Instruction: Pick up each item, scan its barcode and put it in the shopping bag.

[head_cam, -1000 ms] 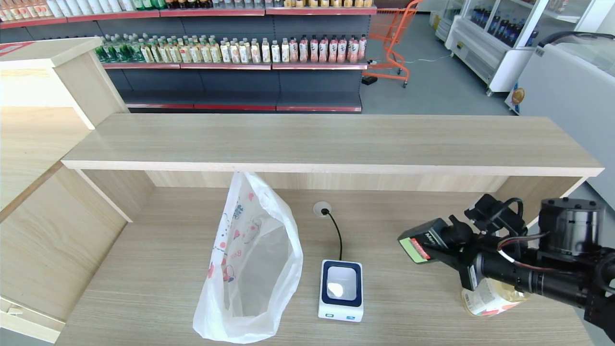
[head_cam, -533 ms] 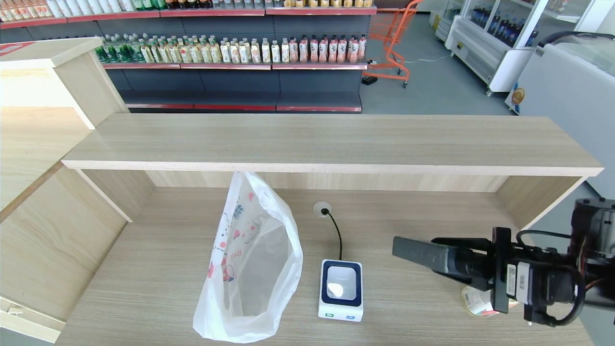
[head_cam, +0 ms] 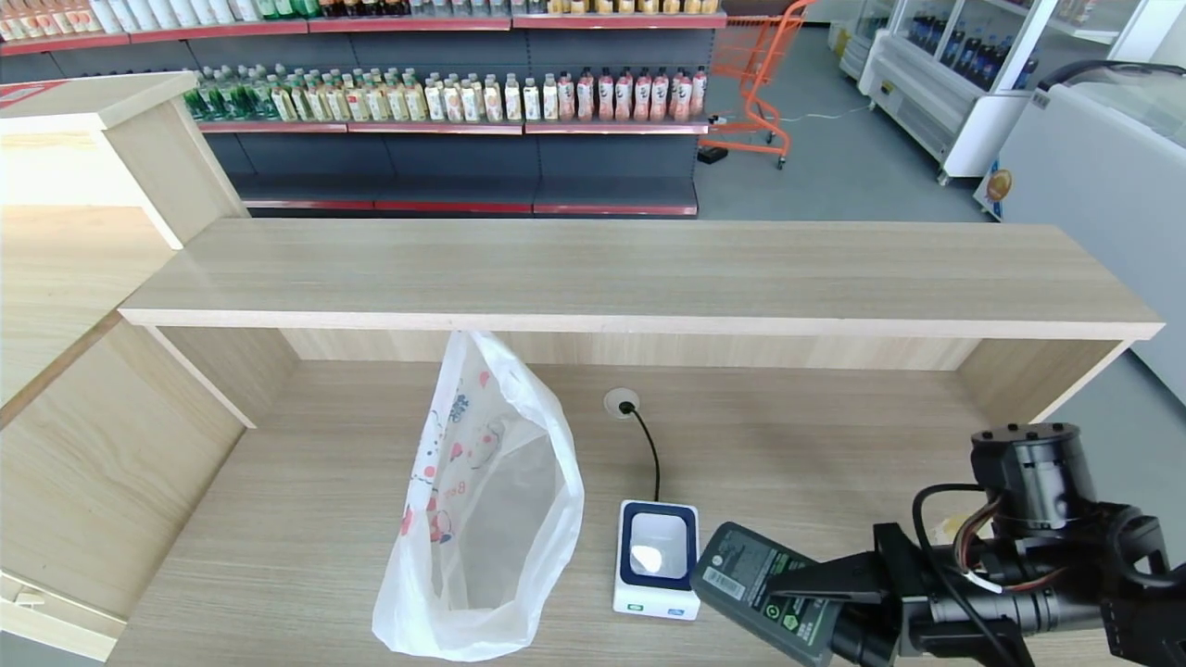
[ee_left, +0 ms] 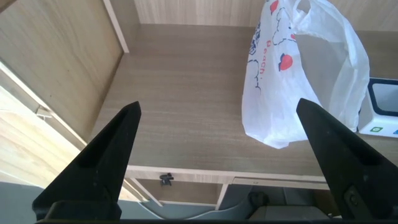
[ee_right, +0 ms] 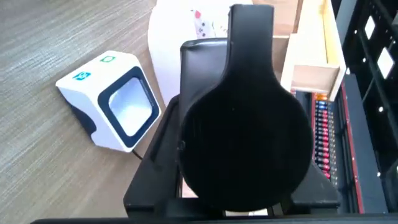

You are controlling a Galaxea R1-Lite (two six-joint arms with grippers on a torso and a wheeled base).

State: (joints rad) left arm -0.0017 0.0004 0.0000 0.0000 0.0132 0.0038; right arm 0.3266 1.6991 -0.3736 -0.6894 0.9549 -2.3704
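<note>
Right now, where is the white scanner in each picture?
Head view: scanner sits between the bag and the dark pack.
Left wrist view: scanner just past the bag.
Right wrist view: scanner near the bag.
Shared landmark: the bag.

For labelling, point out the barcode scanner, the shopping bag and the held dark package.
barcode scanner (head_cam: 657, 547), head view, glass window
shopping bag (head_cam: 486, 519), head view, translucent side
dark package (head_cam: 752, 574), head view, labelled face

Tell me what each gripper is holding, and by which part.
The right gripper holds a dark labelled pack, clamped at the end away from the scanner. The left gripper is open and holds nothing.
</note>
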